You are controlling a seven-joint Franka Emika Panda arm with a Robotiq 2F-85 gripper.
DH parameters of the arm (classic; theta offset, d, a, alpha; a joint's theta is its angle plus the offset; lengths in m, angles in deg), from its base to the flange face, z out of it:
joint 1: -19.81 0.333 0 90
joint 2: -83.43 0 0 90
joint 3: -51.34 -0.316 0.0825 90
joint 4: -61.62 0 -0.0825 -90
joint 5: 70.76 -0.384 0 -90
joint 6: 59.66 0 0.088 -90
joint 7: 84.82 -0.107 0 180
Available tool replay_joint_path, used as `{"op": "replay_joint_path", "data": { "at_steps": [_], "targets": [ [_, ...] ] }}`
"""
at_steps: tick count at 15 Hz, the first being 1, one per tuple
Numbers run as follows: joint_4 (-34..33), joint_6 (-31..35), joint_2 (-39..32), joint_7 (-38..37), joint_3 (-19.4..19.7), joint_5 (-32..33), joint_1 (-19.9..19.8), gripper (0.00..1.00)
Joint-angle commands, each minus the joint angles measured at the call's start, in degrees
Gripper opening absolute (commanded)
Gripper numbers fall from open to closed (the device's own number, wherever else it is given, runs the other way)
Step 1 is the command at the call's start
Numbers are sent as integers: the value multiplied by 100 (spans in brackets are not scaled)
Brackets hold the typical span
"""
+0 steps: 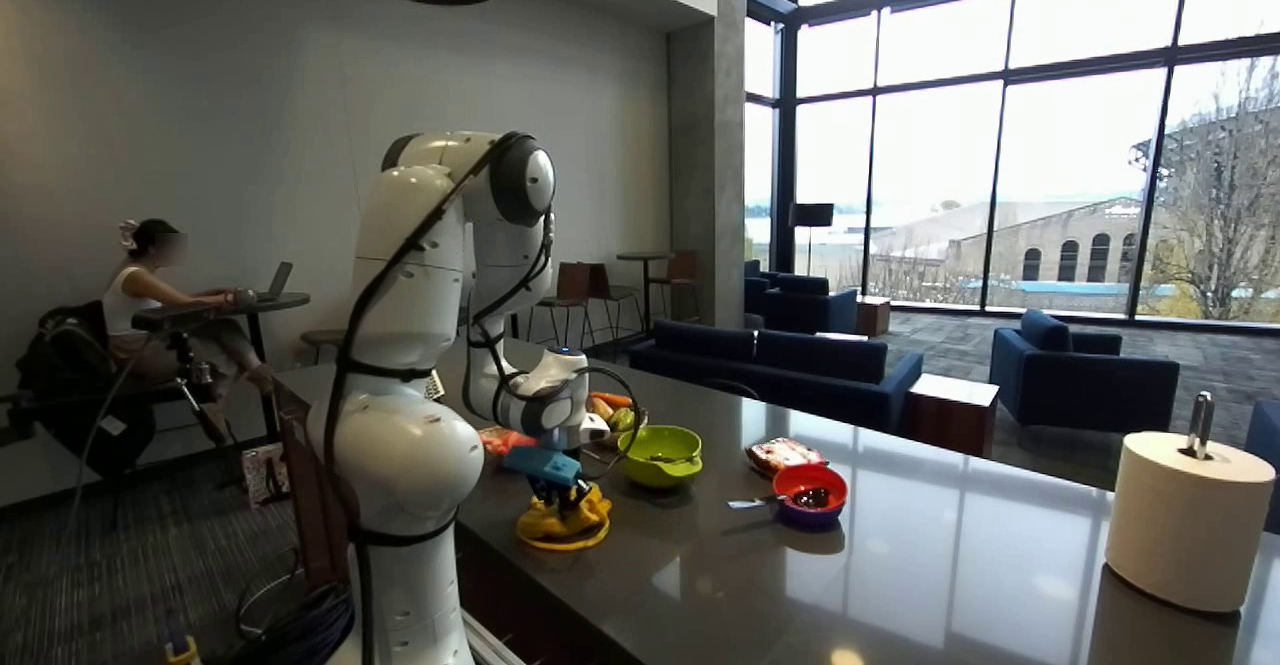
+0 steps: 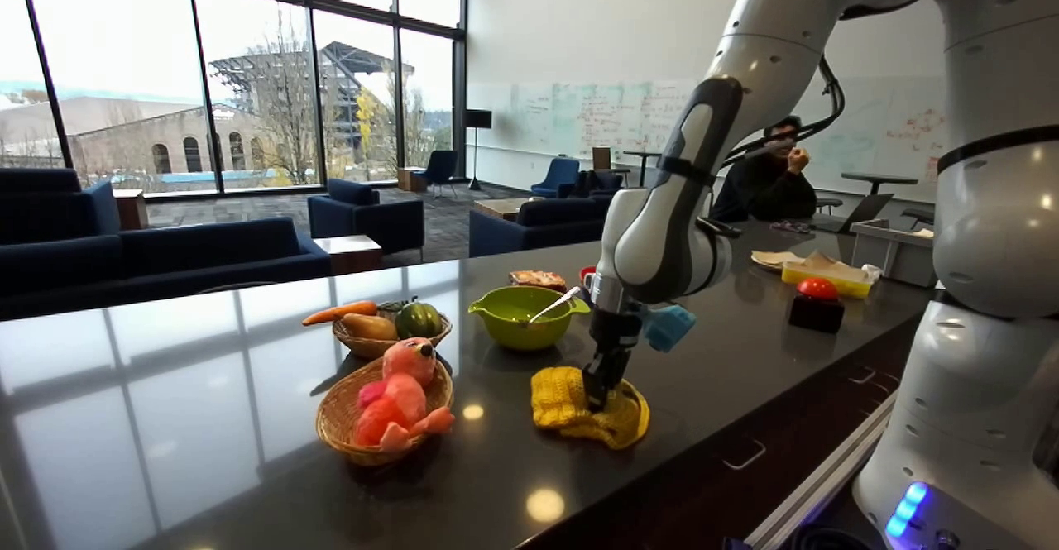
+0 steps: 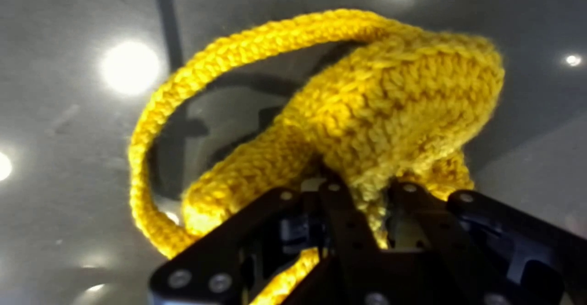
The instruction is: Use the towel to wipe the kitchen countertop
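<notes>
On the dark glossy countertop [image 2: 207,484], close to the robot-side edge: yellow knitted towel [image 3: 348,112], bunched up, a thin strip of it looping out to the left in the wrist view. Gripper [image 3: 369,192] points down into it, jaws narrow, a fold of the knit pinched between them. Lime-green bowl [image 2: 525,331] on the towel's far side in an exterior view, pale utensil [image 2: 554,306] leaning on its rim. Left of the towel there: near wicker basket [image 2: 337,418] with pink plush toy [image 2: 395,405], far wicker basket [image 2: 364,348] with carrot [image 2: 337,313] and striped green squash [image 2: 418,320]. Paper towel roll [image 1: 1190,520] upright at near right in an exterior view, well apart from the towel
</notes>
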Motion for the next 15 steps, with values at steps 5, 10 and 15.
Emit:
{"op": "replay_joint_path", "data": {
  "at_steps": [5, 10, 15],
  "targets": [
    [-146, -70, -648, -133, -1291, -628, 103, 4],
    [-110, -77, -610, 150, -1443, -585, -402, 4],
    [-80, -140, -476, 499, -1414, -553, -1016, 4]
  ]
}}
